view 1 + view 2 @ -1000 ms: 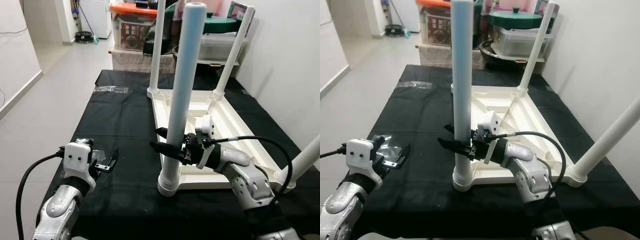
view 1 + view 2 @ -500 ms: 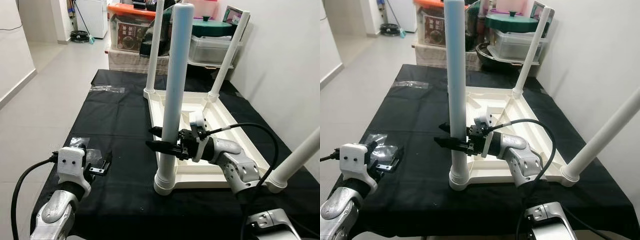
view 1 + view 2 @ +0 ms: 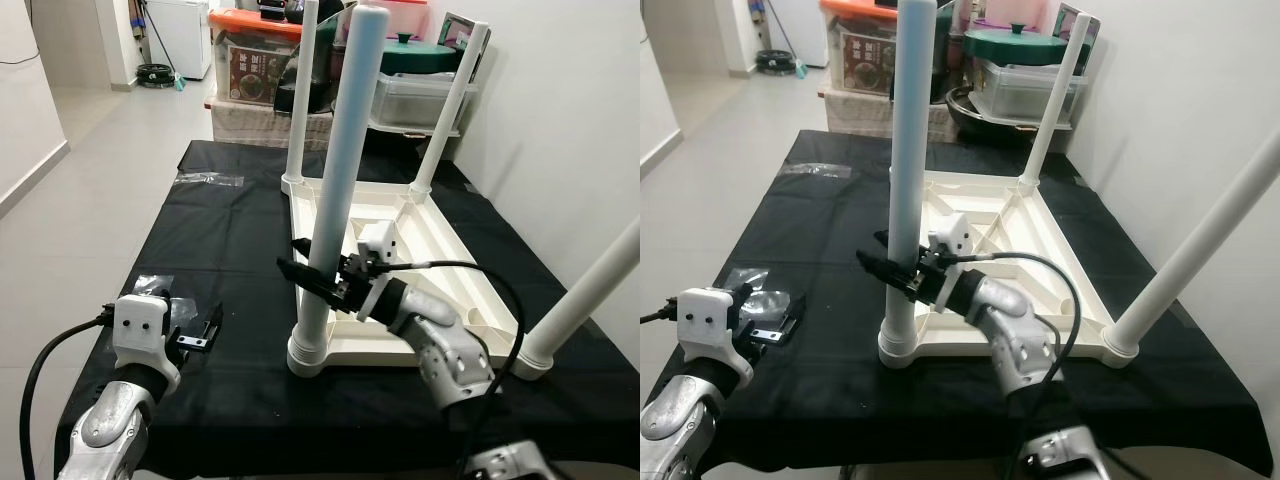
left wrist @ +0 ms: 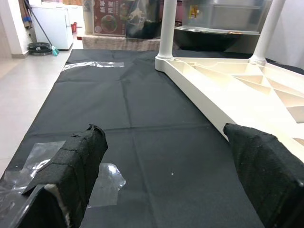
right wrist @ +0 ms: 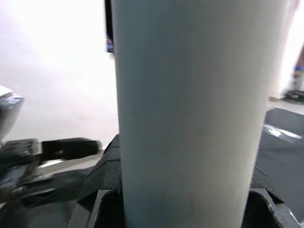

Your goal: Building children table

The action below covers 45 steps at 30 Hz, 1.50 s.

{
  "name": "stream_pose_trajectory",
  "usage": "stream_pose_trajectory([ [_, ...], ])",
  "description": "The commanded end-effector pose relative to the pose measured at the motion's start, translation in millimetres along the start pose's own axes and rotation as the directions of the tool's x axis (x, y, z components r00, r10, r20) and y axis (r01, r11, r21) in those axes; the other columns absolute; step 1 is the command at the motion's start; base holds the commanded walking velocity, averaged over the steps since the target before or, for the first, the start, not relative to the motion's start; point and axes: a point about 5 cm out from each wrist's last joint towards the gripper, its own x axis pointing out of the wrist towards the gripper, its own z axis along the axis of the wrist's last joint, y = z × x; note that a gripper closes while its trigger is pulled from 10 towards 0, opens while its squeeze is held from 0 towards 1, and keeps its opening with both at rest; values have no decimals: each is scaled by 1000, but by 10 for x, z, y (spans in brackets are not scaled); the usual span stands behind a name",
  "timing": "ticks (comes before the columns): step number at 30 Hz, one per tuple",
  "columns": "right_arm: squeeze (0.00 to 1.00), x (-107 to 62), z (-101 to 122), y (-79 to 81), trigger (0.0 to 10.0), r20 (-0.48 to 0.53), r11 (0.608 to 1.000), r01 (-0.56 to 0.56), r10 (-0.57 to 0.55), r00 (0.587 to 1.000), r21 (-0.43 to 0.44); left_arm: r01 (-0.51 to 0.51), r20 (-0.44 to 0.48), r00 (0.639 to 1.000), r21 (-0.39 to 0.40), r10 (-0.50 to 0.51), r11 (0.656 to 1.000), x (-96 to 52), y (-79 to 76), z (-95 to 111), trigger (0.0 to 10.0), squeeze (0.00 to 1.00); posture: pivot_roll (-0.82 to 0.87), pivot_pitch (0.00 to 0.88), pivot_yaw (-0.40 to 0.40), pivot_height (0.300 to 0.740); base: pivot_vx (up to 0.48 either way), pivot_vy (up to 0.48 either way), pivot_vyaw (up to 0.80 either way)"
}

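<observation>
With the tabletop [image 3: 440, 255] upside down on the black table [image 3: 230, 230], the right pincer [image 3: 308, 270] clasps the near leg [image 3: 335, 190] upright in its socket (seating it, I judge), next twisting or pressing it home; left pincer [image 4: 166, 175] gapes idle.

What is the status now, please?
Right gripper shut on near leg, leg upright in corner socket. Left gripper open, idle over cloth. Tabletop upside down, four legs up. Plastic bag beside left gripper.

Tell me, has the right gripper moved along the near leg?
No. The right gripper still clasps the near leg at the same height above its base.
</observation>
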Motion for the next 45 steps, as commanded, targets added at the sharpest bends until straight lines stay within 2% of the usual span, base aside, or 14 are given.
stream_pose_trajectory([
  [1,0,-74,-295,-65,10000,-147,987,156,-151,978,24,9,-9,1000,-17,-9,1000,-8,-21,-18,10000,0,68,0,-101,740,0,0,0],
  [11,0,-303,-462,-437,10000,-260,864,492,-502,825,-107,7,-10,1000,-11,-7,1000,12,-1,-26,10000,0,60,0,-101,740,0,0,0],
  [13,0,-700,-555,-807,10000,-298,633,761,-761,576,-144,-2,-8,1000,-11,2,1000,13,4,-30,10000,0,63,0,-106,740,0,0,0],
  [15,0,-700,-555,-807,10000,-298,633,761,-761,576,-144,-2,-8,1000,-11,2,1000,13,4,-30,10000,0,63,0,-106,740,0,0,0],
  [16,0,-887,-576,-918,10000,-300,506,849,-842,448,-152,-5,-10,1000,-12,5,1000,9,4,-35,10000,0,63,0,-107,740,0,0,0],
  [17,0,-887,-576,-918,10000,-300,506,849,-842,448,-152,-5,-10,1000,-12,5,1000,9,4,-35,10000,0,63,0,-107,740,0,0,0],
  [18,0,-1072,-585,-996,10000,-292,385,907,-899,327,-171,-7,-12,1000,-10,7,1000,6,8,-42,10000,0,62,0,-107,740,0,0,0],
  [19,0,-1072,-585,-996,10000,-292,385,907,-899,327,-171,-7,-12,1000,-10,7,1000,6,8,-42,10000,0,62,0,-107,740,0,0,0],
  [20,0,-1304,-606,-1059,10000,-280,228,954,-945,169,-195,-9,-15,1000,-9,9,1000,7,15,-48,10000,0,59,0,-103,740,0,0,0],
  [21,0,-1346,-614,-1064,10000,-279,197,959,-951,136,-203,-9,-15,1000,-8,9,1000,10,17,-49,10000,0,59,0,-103,740,0,0,0],
  [25,0,-1379,-625,-1066,10000,-280,170,965,-954,110,-200,-8,-15,1000,-8,8,1000,14,14,-49,10000,0,59,0,-103,740,0,0,0],
  [39,0,-1517,-516,-1146,10000,-169,-102,983,-977,-128,-154,-14,-24,1000,-8,14,1000,12,15,-80,10000,0,56,0,-102,740,0,0,0],
  [43,0,-1509,-497,-1143,10000,-152,-111,984,-980,-133,-141,-16,-24,1000,-8,16,1000,11,18,-82,10000,0,56,0,-102,740,0,0,0],
  [45,0,-1305,-366,-1100,10000,-45,44,991,-998,39,-123,-21,-28,999,-6,21,1000,5,28,-92,10000,0,55,0,-101,740,0,0,0],
])
